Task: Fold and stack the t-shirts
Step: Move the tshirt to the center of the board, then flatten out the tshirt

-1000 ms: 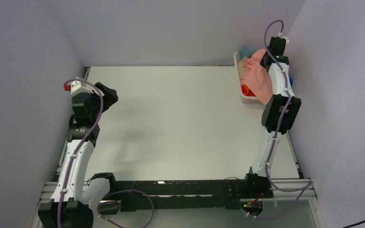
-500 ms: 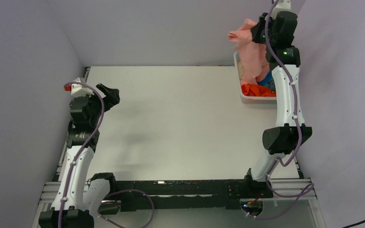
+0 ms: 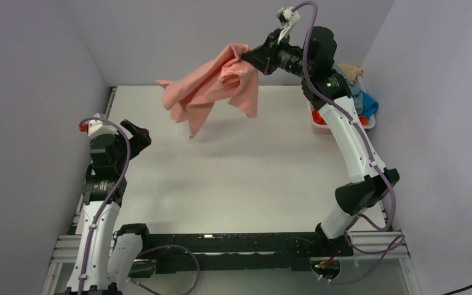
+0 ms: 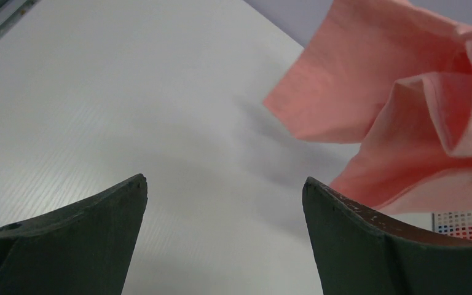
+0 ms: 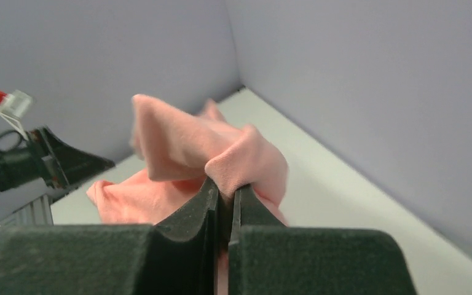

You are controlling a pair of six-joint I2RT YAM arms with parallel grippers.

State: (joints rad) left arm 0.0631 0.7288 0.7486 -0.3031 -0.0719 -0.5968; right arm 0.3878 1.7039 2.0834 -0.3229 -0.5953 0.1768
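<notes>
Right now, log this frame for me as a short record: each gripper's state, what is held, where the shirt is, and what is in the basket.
right gripper: shut on the salmon pink t-shirt
left gripper: open, holding nothing, by the table's left edge
shirt position: hanging in the air above the far part of the table, unfolded
basket: far right corner; holds tan cloth, blue cloth, orange cloth
progress: held shirt not yet laid down

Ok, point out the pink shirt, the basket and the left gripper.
pink shirt (image 3: pixel 221 83), top view, middle of the hanging cloth.
basket (image 3: pixel 315 123), top view, near white rim.
left gripper (image 4: pixel 224 180), left wrist view, midway between its open fingertips.
</notes>
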